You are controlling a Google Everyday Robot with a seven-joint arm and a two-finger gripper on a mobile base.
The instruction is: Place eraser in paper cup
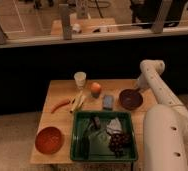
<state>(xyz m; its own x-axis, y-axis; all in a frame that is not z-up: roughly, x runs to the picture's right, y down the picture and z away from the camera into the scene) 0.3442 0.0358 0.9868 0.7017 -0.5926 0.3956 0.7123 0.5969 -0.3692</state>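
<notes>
The paper cup [80, 78] is small and off-white. It stands upright at the back of the wooden table [62, 90], left of an orange fruit [95, 88]. A small blue-grey rectangular block [108, 101], which looks like the eraser, lies flat in front of the fruit, between it and the green tray. My white arm [157, 95] rises at the right and bends at the table's back right corner. The gripper [138, 85] hangs at the arm's end, just behind the purple bowl and well right of the cup and block. It holds nothing that I can see.
A purple bowl [130, 99] sits right of the block. A green tray [79, 131] at the front holds grapes [118, 142] and other small items. A red chili [60, 105], a pale yellow vegetable [77, 101] and an orange bowl [49, 139] lie at the left.
</notes>
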